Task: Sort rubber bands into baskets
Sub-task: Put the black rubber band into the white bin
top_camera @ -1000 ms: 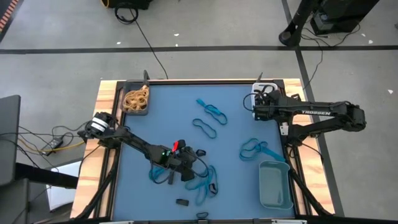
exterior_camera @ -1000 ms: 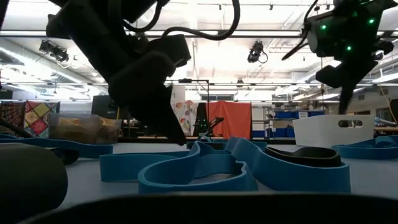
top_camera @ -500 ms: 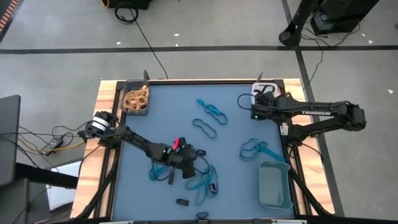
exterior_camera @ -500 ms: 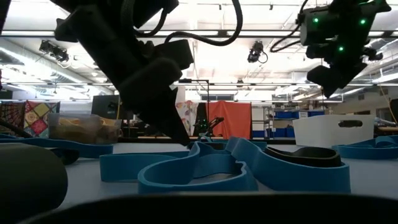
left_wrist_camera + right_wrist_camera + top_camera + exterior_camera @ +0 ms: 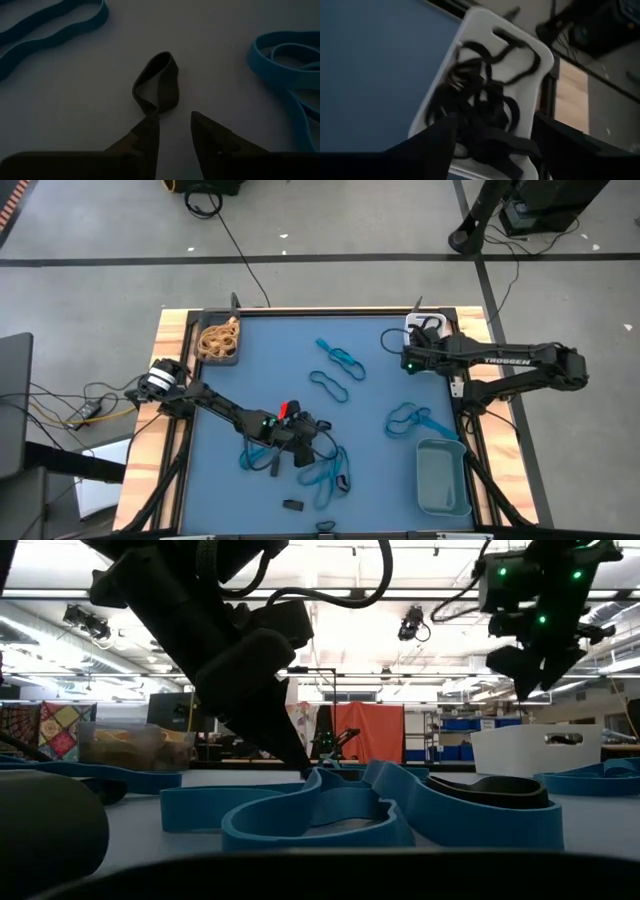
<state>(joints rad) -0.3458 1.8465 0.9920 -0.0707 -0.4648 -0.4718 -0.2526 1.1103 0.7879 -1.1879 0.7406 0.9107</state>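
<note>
The black band (image 5: 157, 87) is light, limp and slightly grippy; it lies flat on the table (image 5: 260, 380) in a folded loop and will sag and swing once lifted, so it is best pinched across the doubled strip at the narrow end, where both strands go in together. In the wrist view the left gripper (image 5: 172, 125) is low over that end with its fingers parted and nothing between them: one fingertip (image 5: 147, 130) overlaps the band's tail, the other stands clear on bare table, so it probably needs a small sideways correction before closing. This is at the near middle of the table, among loose blue bands (image 5: 325, 470). The black pile it should join is in the white basket (image 5: 520, 755) at the far right corner, where the right gripper (image 5: 408, 363) hangs released and empty beside the rim. Tan bands fill the dark basket (image 5: 218, 358) at the far left, and the grey-teal basket (image 5: 442, 445) at the near right looks empty. Against a second ago, the right gripper has drifted slightly toward the table's middle, and in the low view the left fingertip has edged lower and closer to the front blue loop; the bands have not moved.
</note>
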